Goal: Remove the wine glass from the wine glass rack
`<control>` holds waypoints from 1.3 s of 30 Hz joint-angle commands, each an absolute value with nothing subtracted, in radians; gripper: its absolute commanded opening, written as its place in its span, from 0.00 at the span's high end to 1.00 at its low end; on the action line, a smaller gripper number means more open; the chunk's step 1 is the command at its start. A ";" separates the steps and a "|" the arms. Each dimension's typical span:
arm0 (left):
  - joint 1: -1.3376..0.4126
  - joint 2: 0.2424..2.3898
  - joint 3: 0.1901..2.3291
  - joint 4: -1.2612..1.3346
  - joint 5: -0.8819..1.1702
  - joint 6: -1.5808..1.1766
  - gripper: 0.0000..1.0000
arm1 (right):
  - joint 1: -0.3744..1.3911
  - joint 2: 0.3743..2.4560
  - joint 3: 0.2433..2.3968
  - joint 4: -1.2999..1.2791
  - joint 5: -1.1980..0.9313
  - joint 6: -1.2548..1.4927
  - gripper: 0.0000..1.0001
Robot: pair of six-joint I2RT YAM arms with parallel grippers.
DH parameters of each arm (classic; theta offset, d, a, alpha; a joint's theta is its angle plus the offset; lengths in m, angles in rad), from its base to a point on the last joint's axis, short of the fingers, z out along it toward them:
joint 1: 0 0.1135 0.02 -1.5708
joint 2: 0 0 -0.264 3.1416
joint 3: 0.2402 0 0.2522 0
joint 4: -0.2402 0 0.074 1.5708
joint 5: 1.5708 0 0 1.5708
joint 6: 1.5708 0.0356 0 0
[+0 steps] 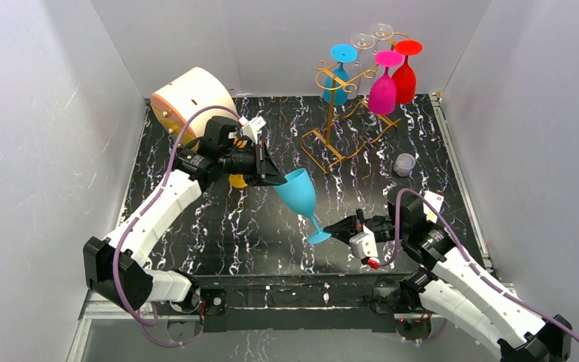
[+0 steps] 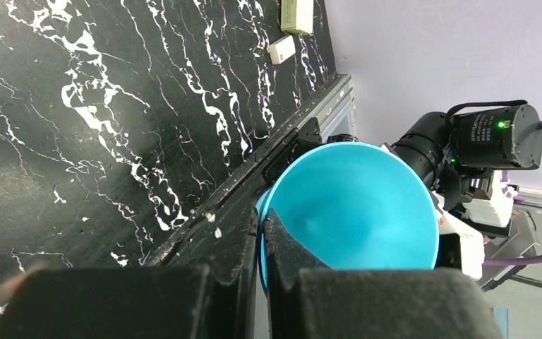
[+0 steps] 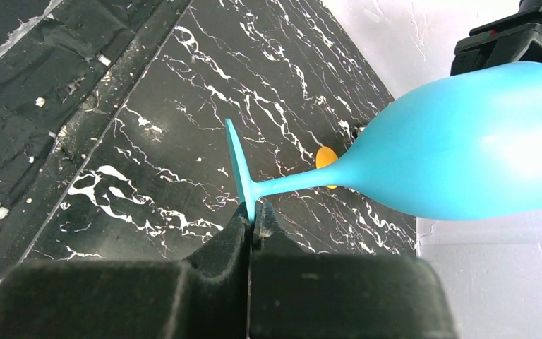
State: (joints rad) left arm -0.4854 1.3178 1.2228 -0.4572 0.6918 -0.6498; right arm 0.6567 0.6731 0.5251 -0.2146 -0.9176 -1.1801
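Near the front edge of the surface (image 1: 219,226), the foot of the turquoise wine glass (image 1: 299,194) was pinched in the closed right gripper (image 1: 330,230), and the glass was held clear of the surface. Its long axis was slanted up and leftward to the bowl, whose rim was clamped by the left gripper (image 1: 277,179). Well behind, the wine glass rack (image 1: 331,121) was hung with other glasses (image 1: 383,92).
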 commanded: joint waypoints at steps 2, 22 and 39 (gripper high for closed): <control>-0.492 1.276 1.253 -0.449 0.746 -0.615 1.00 | 0.660 0.670 0.521 -0.175 -0.895 -1.106 0.99; -0.512 1.211 1.217 -0.390 0.551 -0.630 1.00 | 0.662 0.681 0.589 -0.151 -0.993 -1.019 0.67; -0.520 1.157 1.213 -0.422 0.340 -0.491 1.00 | 0.662 0.518 0.618 -0.028 -0.710 -0.758 0.01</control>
